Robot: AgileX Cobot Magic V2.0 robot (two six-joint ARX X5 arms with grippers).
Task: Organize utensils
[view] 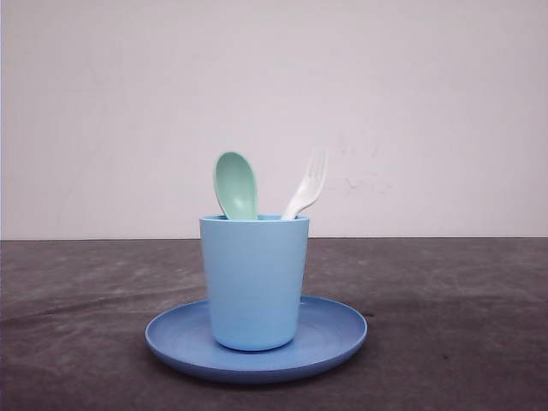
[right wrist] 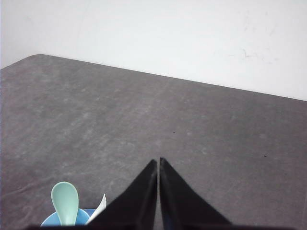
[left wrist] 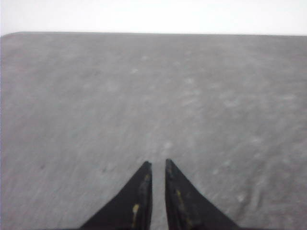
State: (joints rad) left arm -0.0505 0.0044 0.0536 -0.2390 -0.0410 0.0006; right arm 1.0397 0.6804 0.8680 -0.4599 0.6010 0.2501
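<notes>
The pale mint-green spoon (view: 235,184) and the cream-white fork (view: 308,184) stand upright in a light blue cup (view: 254,282), heads up, the spoon on the left and the fork on the right. The cup stands in the middle of a round blue plate (view: 338,330). My right gripper (right wrist: 159,160) is shut and holds nothing. It hovers above and beside the cup (right wrist: 50,221), where the spoon (right wrist: 64,201) and a fork tip (right wrist: 100,206) show. My left gripper (left wrist: 158,163) is over bare table, its fingers nearly together with a narrow slit and nothing between them.
The dark grey table (view: 445,300) stretches out on both sides of the plate. A plain white wall (view: 274,103) stands behind its far edge. The table's rounded far corner (right wrist: 38,56) appears in the right wrist view.
</notes>
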